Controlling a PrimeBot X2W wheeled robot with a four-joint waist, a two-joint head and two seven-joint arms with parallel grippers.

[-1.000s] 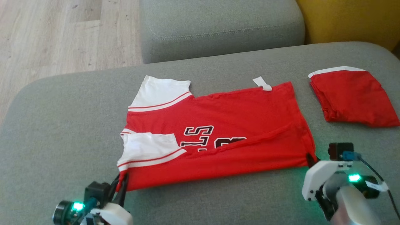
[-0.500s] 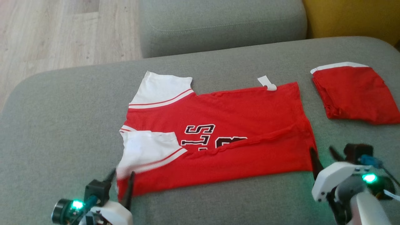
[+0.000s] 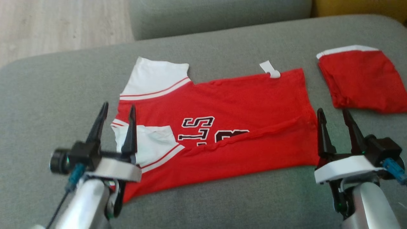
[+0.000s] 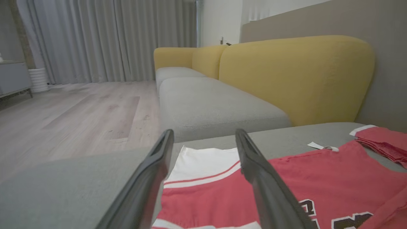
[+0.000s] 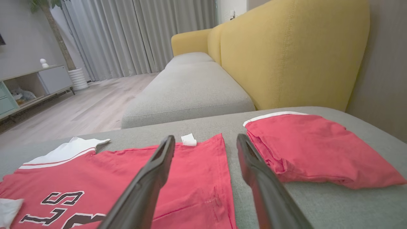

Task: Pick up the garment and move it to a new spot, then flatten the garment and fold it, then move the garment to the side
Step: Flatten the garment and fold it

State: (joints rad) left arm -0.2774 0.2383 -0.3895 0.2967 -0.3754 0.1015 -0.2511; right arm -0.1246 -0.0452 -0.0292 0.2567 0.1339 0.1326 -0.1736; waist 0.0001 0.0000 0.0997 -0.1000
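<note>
Two tools, both spread and empty: sleeve [image 3: 152,144] beneath the left tool [image 3: 118,105], hem [image 3: 310,127] beside the right tool [image 3: 332,110]. The half-folded garment [image 3: 241,108] lies flat, seemingly awaiting another fold.

The right gripper [image 5: 205,140] has its two dark fingers spread wide, gripping nothing. Beneath and to their left lies the red shirt [image 5: 127,171] (black lettering, white sleeve), with its hem edge running between them. Just right of them a folded red garment [image 5: 311,152] rests on the grey cushion [image 5: 334,206].
</note>
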